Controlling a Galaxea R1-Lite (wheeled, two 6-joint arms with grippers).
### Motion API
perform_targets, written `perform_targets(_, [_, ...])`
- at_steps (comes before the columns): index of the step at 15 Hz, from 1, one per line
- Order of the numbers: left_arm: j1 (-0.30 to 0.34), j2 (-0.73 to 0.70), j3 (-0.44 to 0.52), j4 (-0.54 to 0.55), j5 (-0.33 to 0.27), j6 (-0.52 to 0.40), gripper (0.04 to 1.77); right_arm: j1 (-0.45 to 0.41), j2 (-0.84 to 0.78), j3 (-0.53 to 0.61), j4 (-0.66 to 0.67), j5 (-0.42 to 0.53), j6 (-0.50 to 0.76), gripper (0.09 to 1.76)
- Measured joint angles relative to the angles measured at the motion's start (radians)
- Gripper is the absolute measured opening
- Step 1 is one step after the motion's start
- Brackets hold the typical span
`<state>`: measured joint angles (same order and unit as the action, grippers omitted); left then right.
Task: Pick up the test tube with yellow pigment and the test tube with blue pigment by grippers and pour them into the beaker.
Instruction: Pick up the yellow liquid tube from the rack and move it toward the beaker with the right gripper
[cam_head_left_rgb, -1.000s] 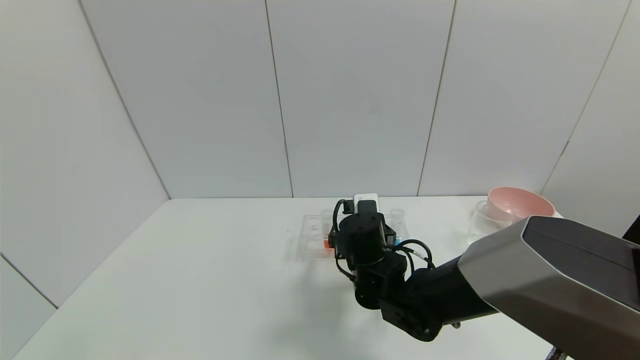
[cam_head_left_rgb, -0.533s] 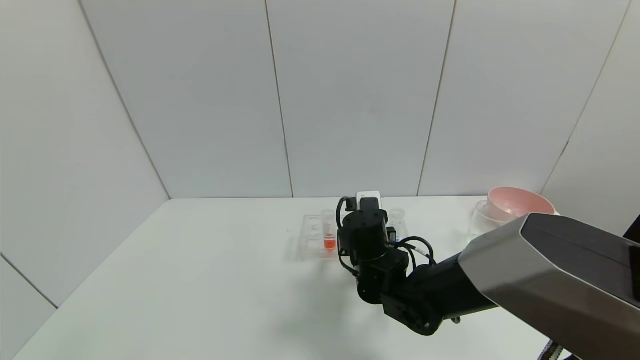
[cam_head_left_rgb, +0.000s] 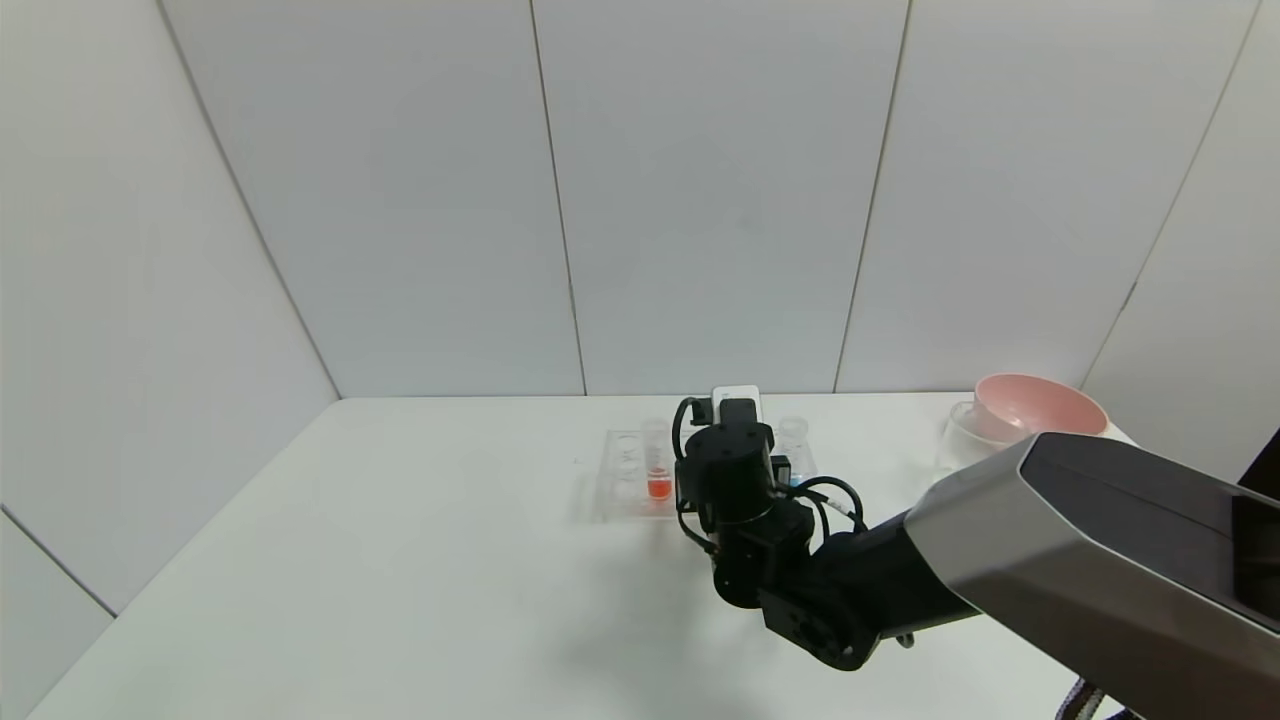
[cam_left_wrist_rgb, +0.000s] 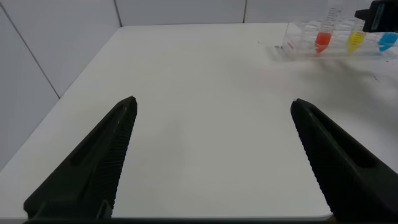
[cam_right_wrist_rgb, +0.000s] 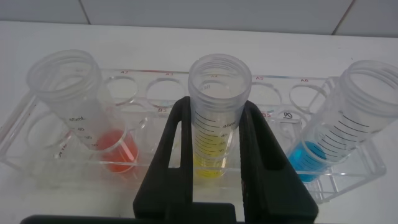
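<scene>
While yellow tube (cam_right_wrist_rgb: 217, 118) sits in rack (cam_right_wrist_rgb: 37, 155), we see R gripper (cam_right_wrist_rgb: 219, 143) clamped on it; L gripper (cam_left_wrist_rgb: 211, 155) agape, well apart from rack.

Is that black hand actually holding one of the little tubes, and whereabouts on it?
Yes. The right hand is shut on the yellow tube, gripping its upper body just below the open rim, while it stands in the rack.

A clear tube rack (cam_right_wrist_rgb: 186, 134) stands on the white table (cam_head_left_rgb: 400, 560), holding a red-liquid tube (cam_right_wrist_rgb: 93, 118). A pink bowl (cam_head_left_rgb: 1040, 405) sits near the table's far right corner.
</scene>
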<state>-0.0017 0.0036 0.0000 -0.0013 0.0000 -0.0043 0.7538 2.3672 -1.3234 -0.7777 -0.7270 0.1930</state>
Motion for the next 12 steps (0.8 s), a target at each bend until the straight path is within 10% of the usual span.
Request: perform_targets(12, [0.000, 0.000, 0.000, 0.000, 0.000, 0.000, 1.76, 0.022, -0.160, 0.039, 0.003, -0.001, -0.047, 0.50])
